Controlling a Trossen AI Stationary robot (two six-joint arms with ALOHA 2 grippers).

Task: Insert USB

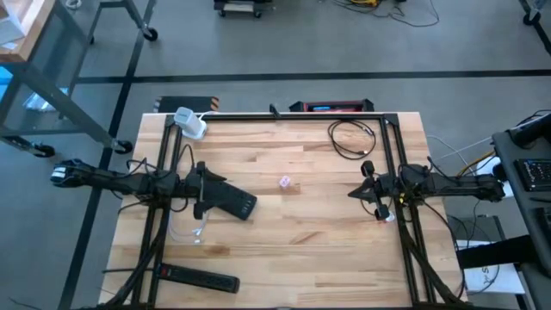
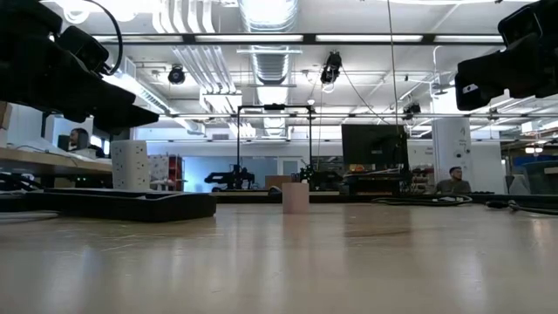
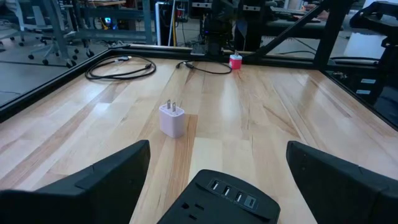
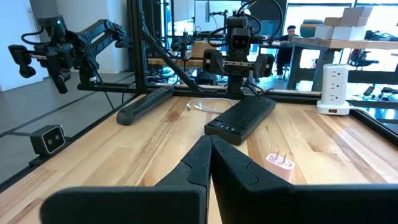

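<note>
A black power strip with USB ports lies flat on the table at the left; it also shows in the left wrist view. My left gripper hovers open above its near-left end, its fingers on either side. A small white wall charger stands at mid-table, prongs up. A coiled black cable lies at the far right. My right gripper is shut and empty, raised over the table's right side.
A white power tower stands at the far left corner with a white cord. A second black power strip lies near the front left edge. A small red object sits by the right arm's base. The black frame rails border the table.
</note>
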